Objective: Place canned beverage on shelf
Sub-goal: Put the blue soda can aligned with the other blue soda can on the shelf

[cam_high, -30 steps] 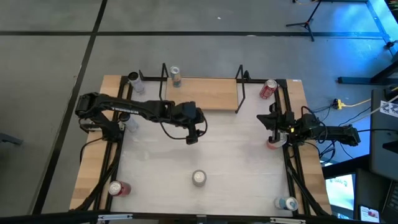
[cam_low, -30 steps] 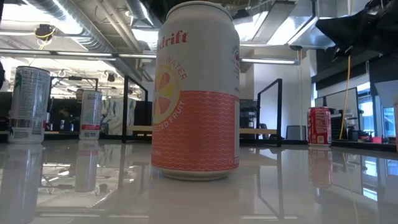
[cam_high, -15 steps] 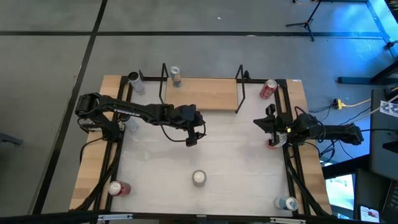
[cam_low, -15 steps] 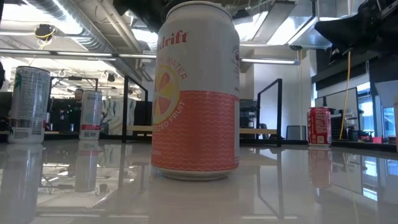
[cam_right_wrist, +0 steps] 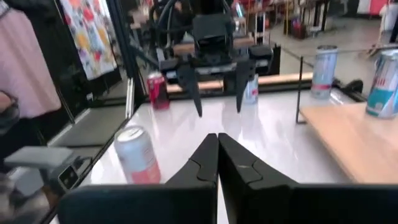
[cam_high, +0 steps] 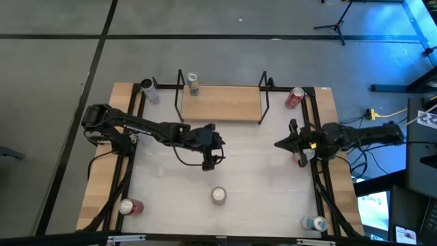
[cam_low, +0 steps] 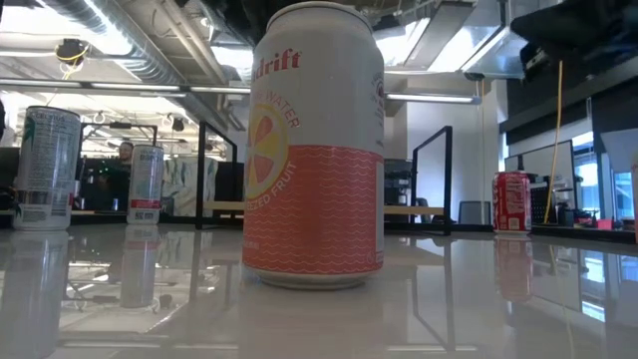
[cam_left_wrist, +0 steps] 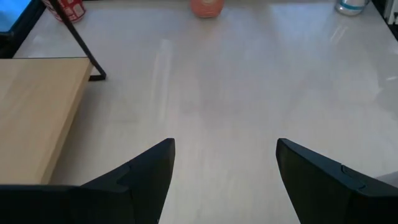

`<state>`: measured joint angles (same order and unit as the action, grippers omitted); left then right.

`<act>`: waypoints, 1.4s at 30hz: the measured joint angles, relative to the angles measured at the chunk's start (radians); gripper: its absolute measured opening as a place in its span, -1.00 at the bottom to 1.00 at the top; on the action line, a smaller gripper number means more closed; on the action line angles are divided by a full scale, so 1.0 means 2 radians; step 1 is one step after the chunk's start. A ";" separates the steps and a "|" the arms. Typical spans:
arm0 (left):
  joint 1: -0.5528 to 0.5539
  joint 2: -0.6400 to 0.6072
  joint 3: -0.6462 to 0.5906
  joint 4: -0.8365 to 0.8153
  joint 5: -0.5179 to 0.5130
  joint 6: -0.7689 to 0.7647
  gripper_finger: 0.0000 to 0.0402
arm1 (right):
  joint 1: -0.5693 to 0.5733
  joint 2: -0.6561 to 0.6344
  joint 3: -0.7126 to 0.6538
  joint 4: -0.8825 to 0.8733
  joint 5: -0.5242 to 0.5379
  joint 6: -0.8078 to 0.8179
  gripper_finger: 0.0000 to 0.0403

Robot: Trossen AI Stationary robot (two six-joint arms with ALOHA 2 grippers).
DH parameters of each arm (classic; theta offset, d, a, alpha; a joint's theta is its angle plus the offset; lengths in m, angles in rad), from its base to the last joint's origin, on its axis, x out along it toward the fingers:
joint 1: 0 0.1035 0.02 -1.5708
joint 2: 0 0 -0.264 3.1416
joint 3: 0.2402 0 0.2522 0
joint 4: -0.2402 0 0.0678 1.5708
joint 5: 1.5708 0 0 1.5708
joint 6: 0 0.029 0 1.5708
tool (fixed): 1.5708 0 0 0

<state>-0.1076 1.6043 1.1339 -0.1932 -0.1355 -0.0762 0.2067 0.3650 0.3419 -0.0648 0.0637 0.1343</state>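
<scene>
Since a second ago the left gripper [cam_high: 213, 160] has slid away from the shelf [cam_high: 220, 102] toward the near side of the table [cam_high: 259, 184], and the right gripper [cam_high: 278, 144] has swung inward from the right edge so that its tip now points toward the table's middle. From the left in the high view, a can [cam_high: 147, 89] stands at the far left corner, and a red-and-silver can [cam_high: 128, 206] stands at the near left corner. Next along, a can with a blue label [cam_high: 192, 83] stands on the left end of the shelf, a light-wood board in a thin black frame set along the far edge. The left gripper hangs over bare tabletop between the shelf and the salmon-and-white can [cam_high: 218, 195], well apart from both; its two dark fingers [cam_left_wrist: 146, 168] stand wide apart with nothing between them, and its wrist view shows the shelf's wooden edge [cam_left_wrist: 37, 112] to one side and another salmon can [cam_left_wrist: 206, 6], by the table's right edge, farther off. In the low view the salmon-and-white can [cam_low: 314, 150] stands upright close to the camera. Farther right, a red can [cam_high: 295, 98] stands just beside the shelf's right end. The right gripper hovers near the right edge, its fingers [cam_right_wrist: 217, 158] pressed together and empty. A blue-and-silver can [cam_high: 315, 223] stands at the near right corner.
</scene>
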 joint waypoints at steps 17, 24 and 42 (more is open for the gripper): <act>-0.101 0.000 0.000 0.016 -0.085 -0.044 0.35 | 0.327 0.205 0.205 -0.276 0.208 0.240 -0.97; -0.112 0.000 0.000 0.016 -0.111 -0.066 0.35 | 0.423 0.347 0.321 -0.426 0.175 0.439 -0.97; -0.110 0.000 0.000 0.032 -0.115 -0.065 0.35 | 0.543 0.574 0.509 -0.578 -0.033 0.800 -0.70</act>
<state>-0.3267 1.6043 1.1339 -0.1287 -0.3653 -0.2070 1.2933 1.5126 1.3599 -1.2200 -0.0032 1.7336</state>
